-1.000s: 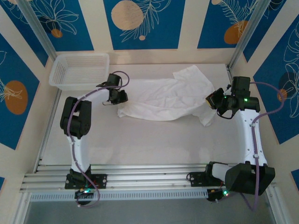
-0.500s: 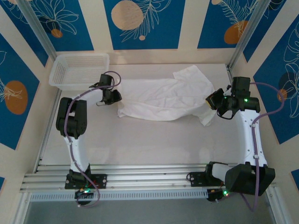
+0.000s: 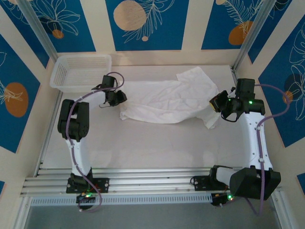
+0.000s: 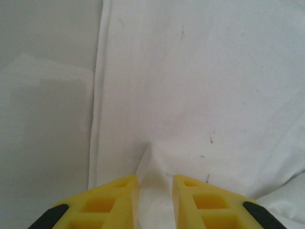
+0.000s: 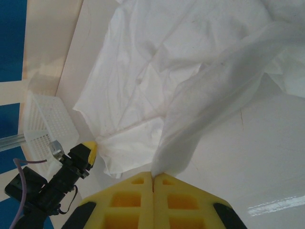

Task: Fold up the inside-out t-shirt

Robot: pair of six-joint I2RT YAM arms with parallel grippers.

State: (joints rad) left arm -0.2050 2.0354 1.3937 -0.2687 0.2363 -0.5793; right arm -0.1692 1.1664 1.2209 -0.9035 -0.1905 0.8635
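1. The right gripper (image 5: 152,177) has its yellow fingers pressed together, clamped on a strip of the t-shirt (image 5: 143,71) that rises from the jaws to the rest of the cloth.
2. The left gripper (image 4: 155,183) has its fingers a narrow gap apart, and a raised pinch of the t-shirt fills that gap. A hemmed edge runs up the cloth just to its left.
3. The t-shirt lies spread and wrinkled across the middle of the table (image 3: 152,143). It reaches from the left gripper at its left edge to the right gripper at its right end.
4. One flap of it points toward the far right of the table.
5. A basket (image 3: 81,71) sits in the far left corner, apart from the t-shirt and just beyond the left gripper.
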